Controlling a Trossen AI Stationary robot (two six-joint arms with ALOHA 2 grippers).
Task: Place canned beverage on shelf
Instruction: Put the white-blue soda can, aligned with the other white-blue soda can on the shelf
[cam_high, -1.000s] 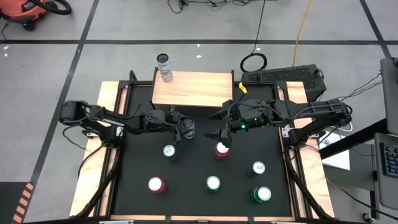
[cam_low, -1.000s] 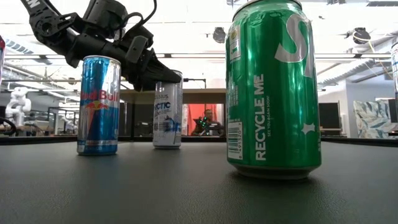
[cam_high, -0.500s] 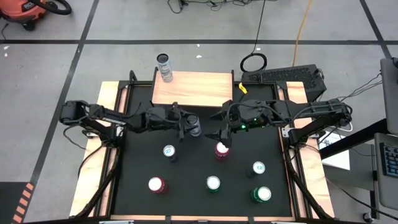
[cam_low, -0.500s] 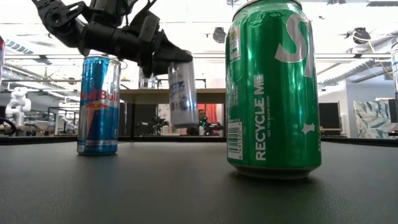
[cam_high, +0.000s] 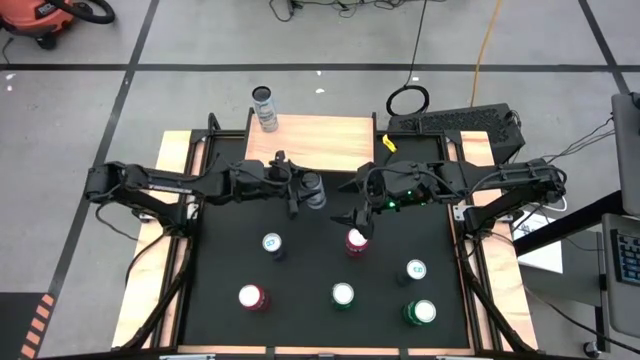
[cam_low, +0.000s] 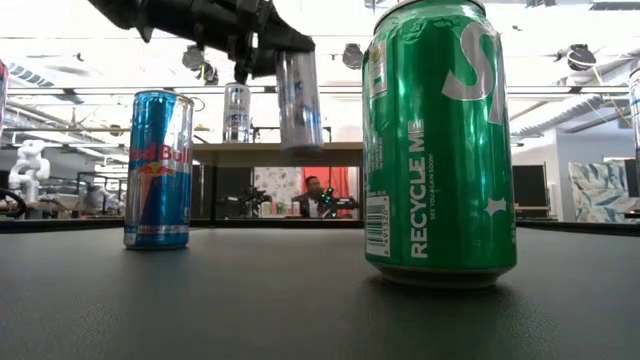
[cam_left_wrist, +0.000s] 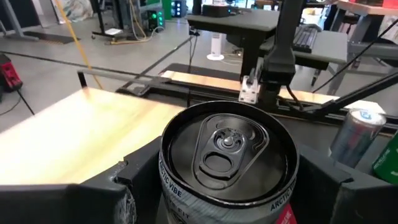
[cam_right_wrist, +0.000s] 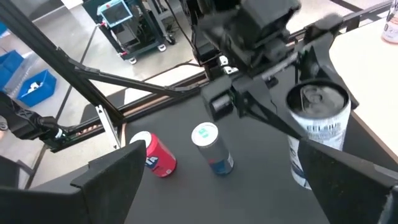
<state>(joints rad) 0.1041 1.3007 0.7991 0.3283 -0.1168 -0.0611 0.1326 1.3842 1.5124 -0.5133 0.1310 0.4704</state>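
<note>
The silver can (cam_high: 314, 189), clamped upright in the left end effector (cam_high: 300, 190), hangs clear of the tabletop (cam_high: 310, 255) just before the shelf (cam_high: 320, 140), lifted probably to clear its board. The right end effector (cam_high: 352, 216), fingers spread and empty, waits over a red can (cam_high: 356, 240).

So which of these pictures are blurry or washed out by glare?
Low view: the ceiling lights behind wash out white, and the green can up close looms huge. Right wrist view: the left gripper holding the silver can looks smeared. Left wrist view: that can's lid is sharp, the room behind softer.
</note>
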